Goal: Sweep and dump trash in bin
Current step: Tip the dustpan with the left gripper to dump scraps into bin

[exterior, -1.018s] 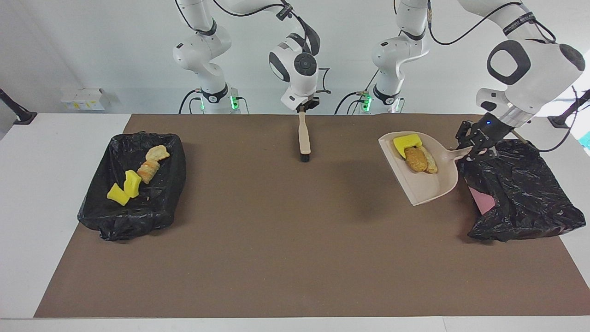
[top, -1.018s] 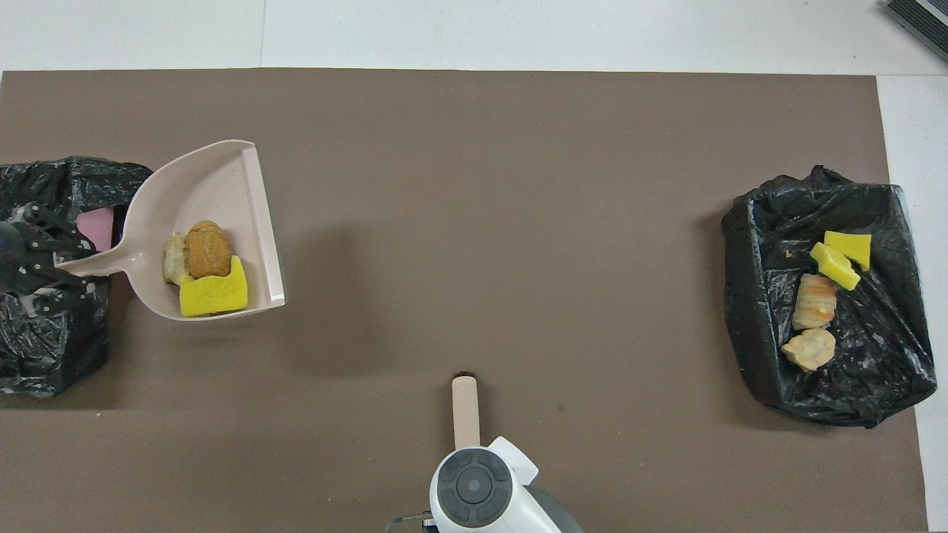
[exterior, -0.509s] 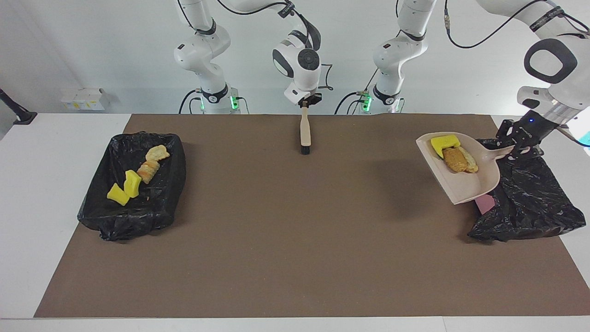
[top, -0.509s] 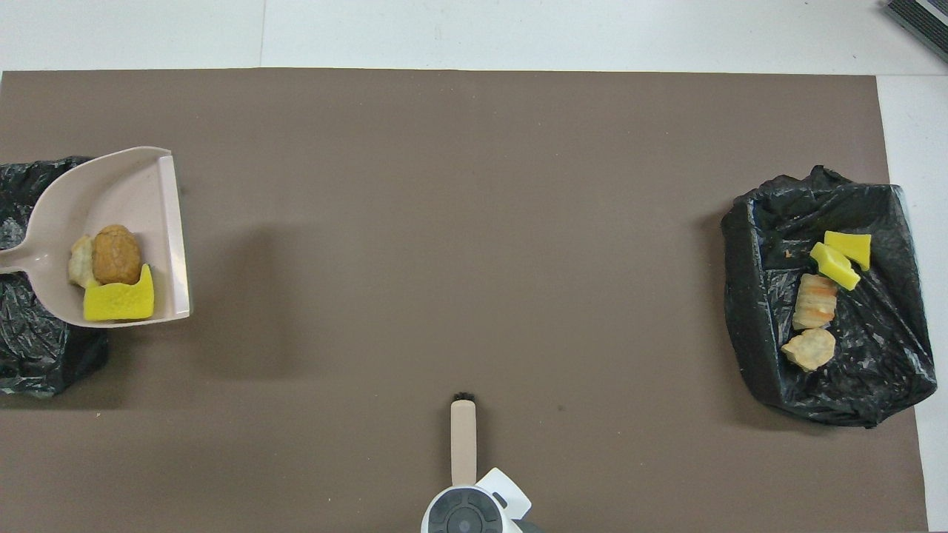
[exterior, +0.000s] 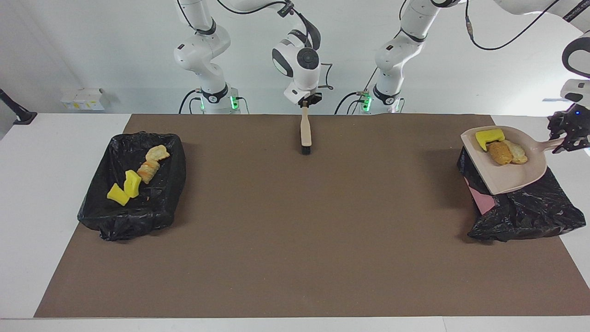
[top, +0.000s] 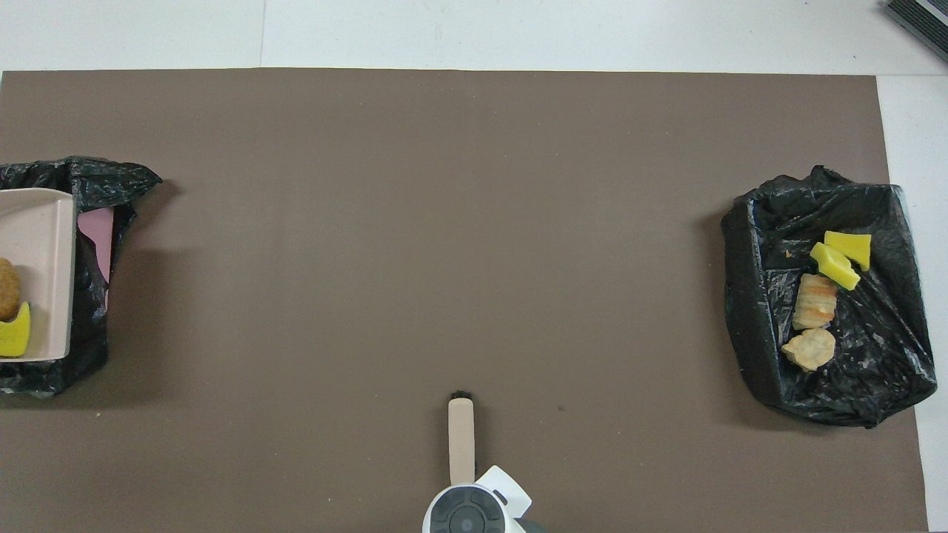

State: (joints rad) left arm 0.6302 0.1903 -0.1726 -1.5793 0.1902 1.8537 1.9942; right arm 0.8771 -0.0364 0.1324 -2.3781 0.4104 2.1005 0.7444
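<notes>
While I watch, left gripper (exterior: 566,138) pinches dustpan (exterior: 516,177), three scraps (exterior: 500,152) aboard, over bin (exterior: 530,214). Right gripper (exterior: 304,105) clamps brush (exterior: 305,133).

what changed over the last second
The left gripper carried the dustpan, with three scraps in it, from over the mat to above the bin at the left arm's end. The right gripper drew the brush slightly toward the robots. The other bin and its four scraps stayed put.

Left gripper (exterior: 568,138) raised and clamped; right gripper (exterior: 305,103) clamped, pointing down.
</notes>
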